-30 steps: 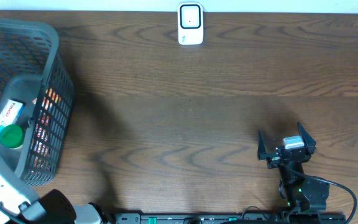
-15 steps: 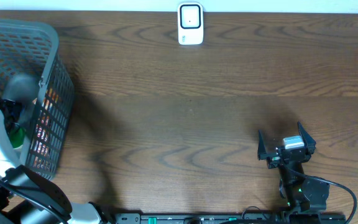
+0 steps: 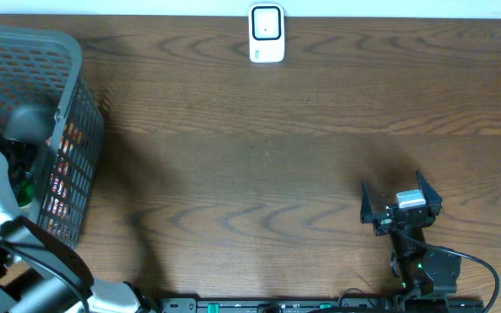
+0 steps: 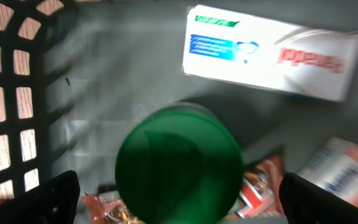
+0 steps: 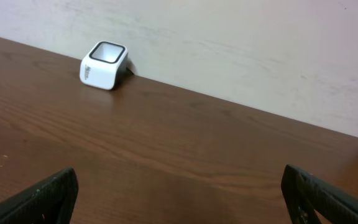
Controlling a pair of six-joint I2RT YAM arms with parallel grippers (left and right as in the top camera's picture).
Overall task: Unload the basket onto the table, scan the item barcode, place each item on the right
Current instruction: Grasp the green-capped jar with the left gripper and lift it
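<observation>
The grey mesh basket (image 3: 70,63) at the table's left end holds the items. In the left wrist view a round green lid (image 4: 178,163) lies right below my open left gripper (image 4: 179,200), between its two dark fingers. A white toothpaste box (image 4: 269,53) lies beyond the lid, and an orange-red snack packet (image 4: 263,180) lies beside it. From overhead my left arm (image 3: 7,174) covers most of the basket's inside. The white barcode scanner (image 3: 266,33) stands at the table's far edge. My right gripper (image 3: 396,193) is open and holds nothing, well above the near right of the table.
Another pale red packet (image 4: 340,168) lies at the basket's right. The basket wall (image 4: 11,93) rises close on the left of my left gripper. The scanner (image 5: 104,65) stands against the wall, with bare wood (image 5: 179,149) between it and my right gripper.
My left arm has lowered into the basket and now covers the items inside. The right arm has not moved.
</observation>
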